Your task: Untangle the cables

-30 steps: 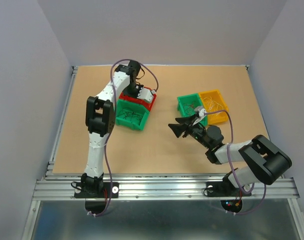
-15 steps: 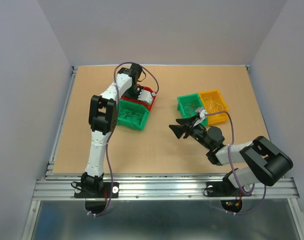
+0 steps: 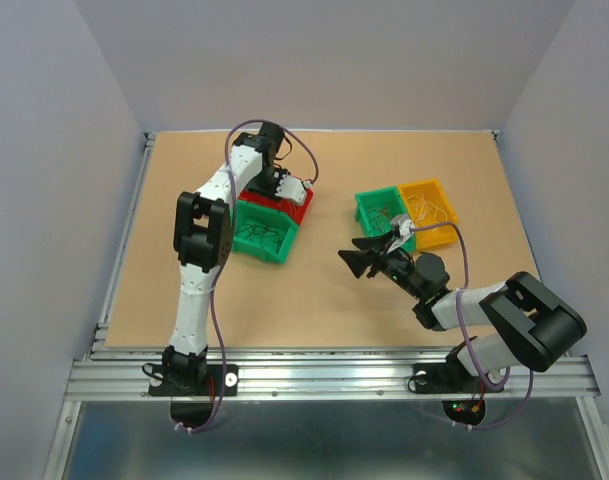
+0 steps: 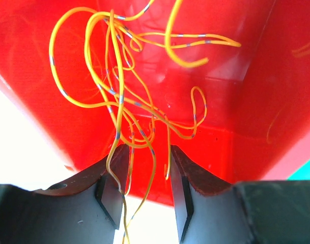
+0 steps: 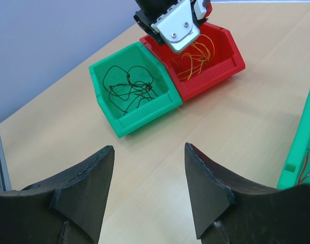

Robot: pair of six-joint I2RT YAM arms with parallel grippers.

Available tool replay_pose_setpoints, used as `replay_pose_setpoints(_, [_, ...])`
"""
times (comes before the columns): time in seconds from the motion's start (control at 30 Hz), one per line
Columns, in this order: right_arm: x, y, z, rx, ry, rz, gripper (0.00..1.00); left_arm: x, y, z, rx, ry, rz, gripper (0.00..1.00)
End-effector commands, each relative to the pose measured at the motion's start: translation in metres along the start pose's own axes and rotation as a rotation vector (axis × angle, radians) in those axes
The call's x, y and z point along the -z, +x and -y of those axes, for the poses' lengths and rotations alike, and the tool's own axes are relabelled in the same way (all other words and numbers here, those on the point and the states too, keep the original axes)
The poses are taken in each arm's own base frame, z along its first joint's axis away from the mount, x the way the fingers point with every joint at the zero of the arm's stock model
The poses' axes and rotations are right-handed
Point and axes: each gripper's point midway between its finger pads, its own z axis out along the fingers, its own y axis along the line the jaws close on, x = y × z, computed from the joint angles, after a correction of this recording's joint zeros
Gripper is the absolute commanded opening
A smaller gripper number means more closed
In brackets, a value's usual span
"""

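The cables [image 4: 121,99], a yellow tangle, lie in the red bin [image 4: 246,76] just ahead of the left jaws. These stand partly open, loose strands trailing between them unclamped. The right jaws gape wide on nothing, well short of the green bin [image 5: 144,118] holding dark cables [image 5: 128,87].

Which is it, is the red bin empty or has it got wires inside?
Not empty: a loopy tangle of yellow cables lies inside the red bin, right by the open left gripper.
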Motion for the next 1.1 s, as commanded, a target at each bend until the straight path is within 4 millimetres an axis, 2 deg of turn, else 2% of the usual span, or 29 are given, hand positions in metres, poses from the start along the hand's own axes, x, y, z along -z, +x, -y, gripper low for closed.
replay_pose_setpoints(0.0, [0.0, -0.04, -0.015, 0.045, -0.061, 0.171, 0.63, 0.059, -0.002, -0.015, -0.019, -0.093, -0.011, 0.49])
replay_pose_setpoints(0.17, [0.001, -0.041, -0.015, 0.045, -0.06, 0.177, 0.63, 0.078, 0.0, -0.015, -0.011, -0.113, -0.019, 0.5])
replay_pose_setpoints(0.37, [0.001, -0.041, -0.016, 0.044, -0.066, 0.176, 0.63, 0.088, 0.003, -0.009, -0.008, -0.109, -0.063, 0.55])
replay_pose_setpoints(0.47, [0.002, -0.041, -0.017, 0.045, -0.07, 0.177, 0.63, 0.084, 0.0, -0.006, -0.012, -0.098, -0.068, 0.76])
replay_pose_setpoints(0.73, [0.006, -0.042, -0.016, 0.046, -0.061, 0.181, 0.63, 0.084, -0.01, -0.013, -0.02, -0.108, -0.054, 0.76])
replay_pose_setpoints(0.87, [0.006, -0.042, -0.016, 0.047, -0.063, 0.182, 0.63, 0.086, -0.015, -0.015, -0.027, -0.116, -0.043, 0.71])
replay_pose_setpoints(1.07, [0.005, -0.04, -0.017, 0.043, -0.066, 0.178, 0.63, 0.104, -0.019, -0.021, -0.028, -0.154, -0.017, 0.64])
